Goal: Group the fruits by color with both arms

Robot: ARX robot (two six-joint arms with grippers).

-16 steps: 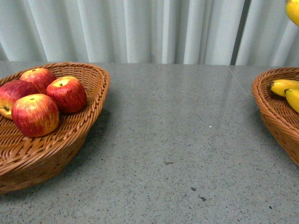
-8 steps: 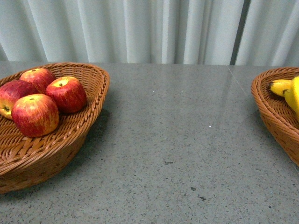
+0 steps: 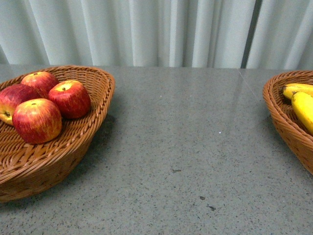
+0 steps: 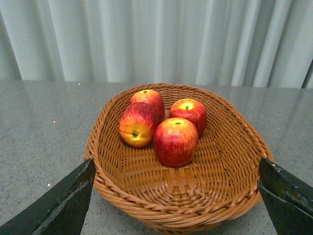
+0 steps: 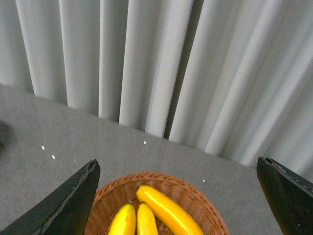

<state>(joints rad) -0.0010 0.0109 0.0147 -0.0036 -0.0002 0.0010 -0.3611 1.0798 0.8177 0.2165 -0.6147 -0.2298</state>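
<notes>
- Four glossy round red apples with yellow streaks sit clustered in the brown woven wicker basket (image 3: 98, 98) at the left of the grey speckled stone table (image 3: 186, 147): the nearest apple (image 3: 37, 120), the dark red apple at the basket's far-left side (image 3: 12, 98), the rear apple (image 3: 40, 81), and the yellow-topped apple (image 3: 71, 98) toward the basket's inner rim. They touch one another.
- From the left wrist camera, the left black metal gripper (image 4: 176, 196) hangs above that basket with its two fingers spread wide, one to each side of the basket and clear of it, holding nothing.
- Pale pleated curtains (image 3: 146, 32) hang behind the table.
- At the table's right edge stands a second brown wicker basket (image 3: 281, 115), cut off by the frame, holding long bright yellow bananas (image 3: 303, 110); two show in the front view.
- In the right wrist view three bananas lie side by side in this basket, and the right black gripper (image 5: 188, 196) is above it, fingers spread far apart and empty.
</notes>
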